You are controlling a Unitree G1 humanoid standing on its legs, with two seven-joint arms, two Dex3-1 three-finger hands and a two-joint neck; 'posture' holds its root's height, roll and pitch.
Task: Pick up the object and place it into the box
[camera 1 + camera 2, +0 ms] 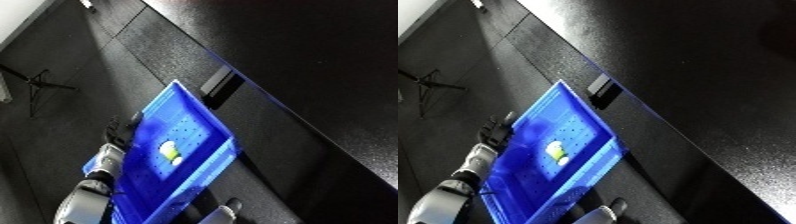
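blue plastic fills the middle of both views: the bin (200, 127), a shallow tray with a dotted floor, sits tilted across the picture against a long dark table (311, 75). inside it, near the middle of the floor, lies the object (170, 151), a small yellow-green and white thing whose exact shape cannot be told. the left hand (494, 132) is black, coming off a white and silver forearm (89, 192) from the lower left; its fingers look bent and loosely curled, lying along the outer wall of the bin at its left side, and whether they touch that wall cannot be told for sure. it holds nothing. the right hand (611, 207) shows only as a dark tip with a bit of silver forearm at the lower edge, just beside the bin's lower corner, and how its fingers stand cannot be told. a black block (601, 91) rests on the table edge by the bin's upper corner. a thin dark stand (35, 82) stands on the grey floor (53, 135) at the left.
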